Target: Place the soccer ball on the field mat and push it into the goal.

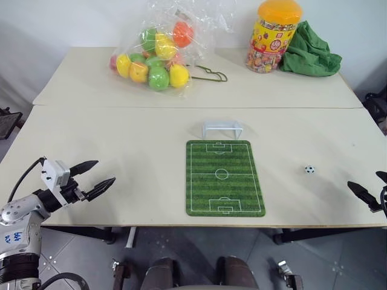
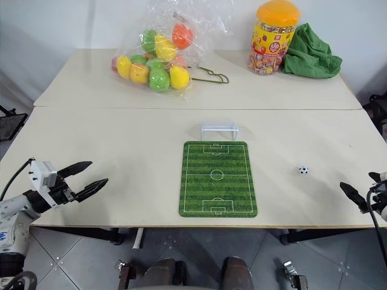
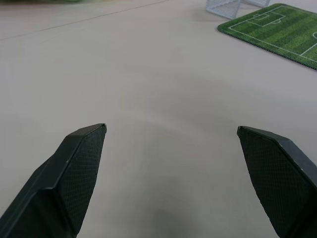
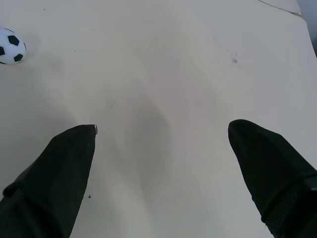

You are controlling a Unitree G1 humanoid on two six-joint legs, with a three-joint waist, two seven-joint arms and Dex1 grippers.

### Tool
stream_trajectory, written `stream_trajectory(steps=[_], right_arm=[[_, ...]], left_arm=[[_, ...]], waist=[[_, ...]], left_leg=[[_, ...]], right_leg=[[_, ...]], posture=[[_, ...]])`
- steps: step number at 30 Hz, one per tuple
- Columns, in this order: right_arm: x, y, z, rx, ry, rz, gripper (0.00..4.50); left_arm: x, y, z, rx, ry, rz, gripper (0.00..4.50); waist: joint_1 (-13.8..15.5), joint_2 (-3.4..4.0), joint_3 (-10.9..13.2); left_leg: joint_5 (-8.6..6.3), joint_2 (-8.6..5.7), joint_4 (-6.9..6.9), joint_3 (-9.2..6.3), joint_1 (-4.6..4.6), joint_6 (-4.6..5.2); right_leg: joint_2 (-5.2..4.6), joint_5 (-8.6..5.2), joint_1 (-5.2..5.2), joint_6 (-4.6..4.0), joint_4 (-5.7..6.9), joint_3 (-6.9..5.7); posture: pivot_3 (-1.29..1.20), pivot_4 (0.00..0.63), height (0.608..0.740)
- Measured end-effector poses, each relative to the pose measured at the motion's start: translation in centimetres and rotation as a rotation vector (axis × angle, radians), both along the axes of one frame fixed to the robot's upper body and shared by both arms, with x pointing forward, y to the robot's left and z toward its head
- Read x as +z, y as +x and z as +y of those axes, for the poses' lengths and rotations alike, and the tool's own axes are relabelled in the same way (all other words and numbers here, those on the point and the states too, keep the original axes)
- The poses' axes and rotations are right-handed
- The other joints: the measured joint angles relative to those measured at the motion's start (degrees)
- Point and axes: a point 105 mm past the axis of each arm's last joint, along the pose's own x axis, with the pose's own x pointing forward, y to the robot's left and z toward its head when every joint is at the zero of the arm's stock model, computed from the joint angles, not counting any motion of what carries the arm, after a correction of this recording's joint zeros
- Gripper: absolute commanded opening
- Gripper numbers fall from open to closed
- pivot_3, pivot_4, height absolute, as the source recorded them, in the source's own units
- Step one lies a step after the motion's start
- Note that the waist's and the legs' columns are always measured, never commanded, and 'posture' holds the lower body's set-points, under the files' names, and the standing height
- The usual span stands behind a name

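One candy jar (image 1: pixel 274 36) beside cloth (image 1: pixel 310 53)

Two cream tables (image 1: pixel 121 145), white wall (image 1: pixel 60 24), tiled floor (image 1: pixel 193 248)
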Motion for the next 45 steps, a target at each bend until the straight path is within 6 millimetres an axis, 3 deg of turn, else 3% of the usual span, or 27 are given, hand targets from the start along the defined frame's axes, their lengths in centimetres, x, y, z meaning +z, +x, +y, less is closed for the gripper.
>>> stream_trajectory(steps=[6, 10, 15, 19, 25, 29, 35, 45], right_arm=[[0.1, -0.1, 0.6, 0.013, 0.001, 0.031, 4.48], [1.7, 0.6, 1.3, 0.045, -0.010, 0.043, 4.48], [3.9, 3.1, 4.7, 0.204, -0.021, 0.071, 4.48], [3.4, 5.0, 7.8, 0.360, -0.017, 0.134, 4.48], [1.8, 6.8, 9.8, 0.472, -0.026, 0.221, 4.48], [-0.2, 7.3, 10.4, 0.504, -0.012, 0.286, 4.48], [-0.3, 7.6, 9.8, 0.501, -0.019, 0.283, 4.48], [-0.7, 7.2, 9.2, 0.479, 0.048, 0.297, 4.48]], left_arm=[[0.5, 0.4, -0.6, -0.008, -0.012, 0.009, 4.50], [1.4, 0.8, -1.4, -0.035, -0.004, -0.018, 4.50], [2.0, 1.2, -4.2, -0.138, -0.013, -0.012, 4.50], [2.3, 0.9, -7.0, -0.272, -0.045, 0.001, 4.50], [2.6, 1.0, -9.4, -0.331, -0.066, -0.019, 4.50], [2.4, 0.2, -9.6, -0.332, -0.055, -0.011, 4.50], [1.8, -0.9, -8.4, -0.272, -0.043, 0.014, 4.50], [2.0, -0.8, -8.0, -0.242, -0.042, 0.005, 4.50]], waist=[[0.1, -0.01, 0.0], [0.1, 0.00, 0.0], [-0.2, -0.02, 0.0], [-0.3, -0.02, 0.0], [0.0, -0.11, 0.1], [-0.1, -0.10, 0.1], [0.0, -0.10, 0.1], [0.6, -0.10, 0.1]], left_leg=[[0.00, 0.00, 0.02, -0.01, -0.01, 0.00], [0.00, 0.01, 0.03, 0.00, 0.00, 0.00], [0.00, 0.04, 0.08, -0.01, 0.00, 0.00], [0.00, -0.01, 0.09, 0.00, -0.01, 0.00], [0.00, -0.22, 0.14, -0.07, -0.07, 0.00], [0.00, -0.21, 0.15, -0.07, -0.07, 0.00], [0.00, -0.01, 0.17, -0.09, -0.07, 0.00], [0.00, -0.03, 0.19, -0.12, -0.05, 0.00]], right_leg=[[0.00, 0.00, 0.00, 0.00, 0.01, 0.01], [0.00, 0.00, 0.00, 0.00, 0.02, 0.04], [0.04, 0.00, 0.00, 0.00, 0.06, 0.03], [0.03, 0.00, -0.02, 0.00, 0.06, 0.03], [0.03, 0.00, -0.01, 0.00, 0.05, -0.05], [0.01, 0.00, -0.01, 0.00, 0.05, -0.05], [0.01, 0.00, 0.03, 0.00, 0.05, -0.06], [0.01, 0.00, 0.08, 0.00, 0.04, -0.09]], posture=[[0.00, 0.150, 0.740], [0.00, 0.150, 0.740], [0.00, 0.150, 0.740], [0.00, 0.150, 0.740], [0.00, 0.150, 0.740], [0.00, 0.150, 0.740], [0.00, 0.150, 0.740], [0.00, 0.150, 0.740]])
